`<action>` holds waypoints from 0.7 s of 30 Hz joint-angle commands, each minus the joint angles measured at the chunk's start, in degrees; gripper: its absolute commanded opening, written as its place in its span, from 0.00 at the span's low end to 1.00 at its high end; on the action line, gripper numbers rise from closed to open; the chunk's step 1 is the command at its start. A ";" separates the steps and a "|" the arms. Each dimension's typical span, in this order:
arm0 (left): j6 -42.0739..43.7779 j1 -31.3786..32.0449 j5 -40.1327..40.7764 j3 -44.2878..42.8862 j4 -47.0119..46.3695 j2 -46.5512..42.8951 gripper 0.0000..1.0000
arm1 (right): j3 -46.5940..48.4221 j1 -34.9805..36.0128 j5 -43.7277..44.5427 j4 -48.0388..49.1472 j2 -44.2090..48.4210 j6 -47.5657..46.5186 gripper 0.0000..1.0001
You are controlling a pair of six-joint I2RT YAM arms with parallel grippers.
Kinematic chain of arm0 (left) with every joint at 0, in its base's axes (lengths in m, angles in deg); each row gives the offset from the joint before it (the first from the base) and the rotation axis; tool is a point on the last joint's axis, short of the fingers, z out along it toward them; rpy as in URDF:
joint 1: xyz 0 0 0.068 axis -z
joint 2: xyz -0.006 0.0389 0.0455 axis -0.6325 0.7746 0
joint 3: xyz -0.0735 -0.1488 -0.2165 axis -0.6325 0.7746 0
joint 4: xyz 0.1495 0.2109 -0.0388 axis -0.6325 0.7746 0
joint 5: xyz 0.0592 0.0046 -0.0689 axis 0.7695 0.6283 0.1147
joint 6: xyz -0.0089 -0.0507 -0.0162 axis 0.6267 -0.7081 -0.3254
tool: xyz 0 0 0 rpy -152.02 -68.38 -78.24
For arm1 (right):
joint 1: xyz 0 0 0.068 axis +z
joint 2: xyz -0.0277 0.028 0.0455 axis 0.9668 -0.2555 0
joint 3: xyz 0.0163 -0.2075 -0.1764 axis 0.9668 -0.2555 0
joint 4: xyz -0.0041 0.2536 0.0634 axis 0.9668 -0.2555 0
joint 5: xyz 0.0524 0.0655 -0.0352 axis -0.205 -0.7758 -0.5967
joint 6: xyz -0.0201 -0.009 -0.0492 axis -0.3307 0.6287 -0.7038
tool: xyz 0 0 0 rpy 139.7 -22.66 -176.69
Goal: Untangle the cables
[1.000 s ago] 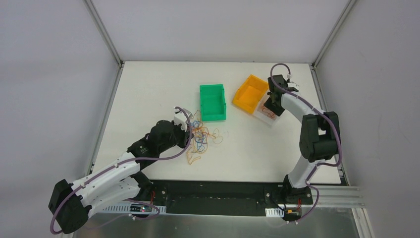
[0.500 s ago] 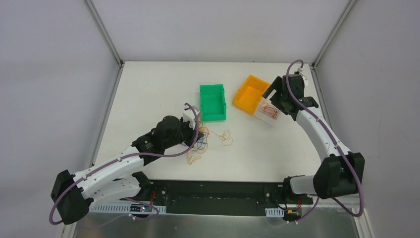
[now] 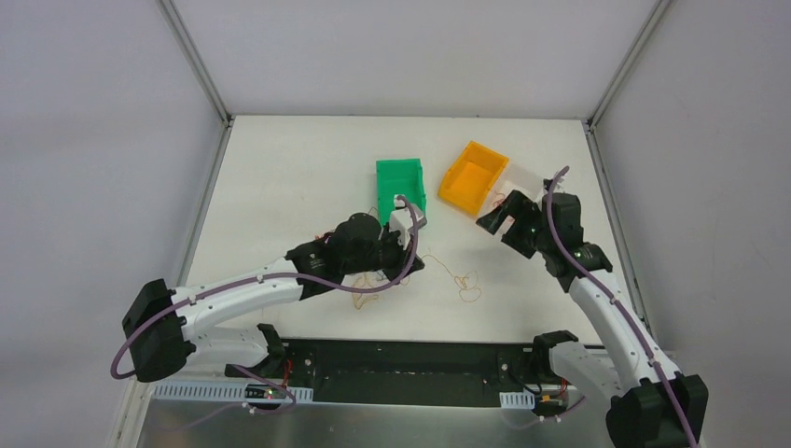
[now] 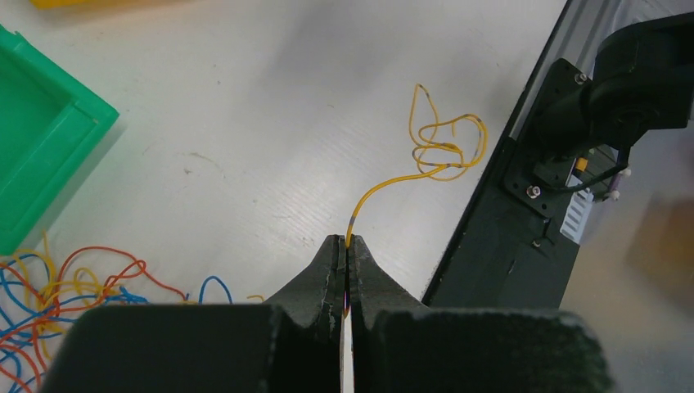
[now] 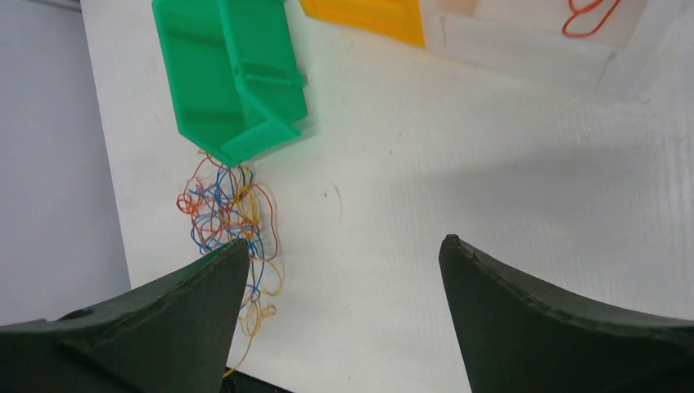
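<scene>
Yellow cable [image 4: 425, 153] pinched in left gripper [image 4: 345, 243]; right gripper [image 5: 342, 246] gapes.

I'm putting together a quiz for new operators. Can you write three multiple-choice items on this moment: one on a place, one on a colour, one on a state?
1. Where does the tangle of cables lie?
A. beside the green bin
B. inside the orange bin
C. on the arm bases

2. What colour is the strand held in the left jaws?
A. blue
B. yellow
C. white

3. How do the right jaws stand?
A. shut on a cable
B. open and empty
C. shut and empty

Answers:
1 A, the pile sits just off the bin's end.
2 B, a yellow strand leads out of the shut tips.
3 B, a wide gap with nothing in it.
</scene>
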 commanded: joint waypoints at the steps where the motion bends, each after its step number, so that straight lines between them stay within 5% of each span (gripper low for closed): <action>1: -2.76 0.22 -2.53 -0.97 -8.81 2.37 0.00 | -5.65 0.71 -6.49 2.67 5.90 0.91 0.90; 9: -0.88 0.08 -5.04 -3.76 -8.27 9.00 0.01 | -13.72 1.21 -10.10 6.15 11.78 0.50 0.90; 16: -3.27 -0.19 3.85 -7.24 1.60 8.47 0.63 | -16.25 1.31 -8.51 7.13 12.62 1.19 0.90; 21: -10.34 -0.82 15.19 -4.80 7.26 2.33 0.89 | -14.43 1.77 -7.14 3.16 9.79 0.42 0.90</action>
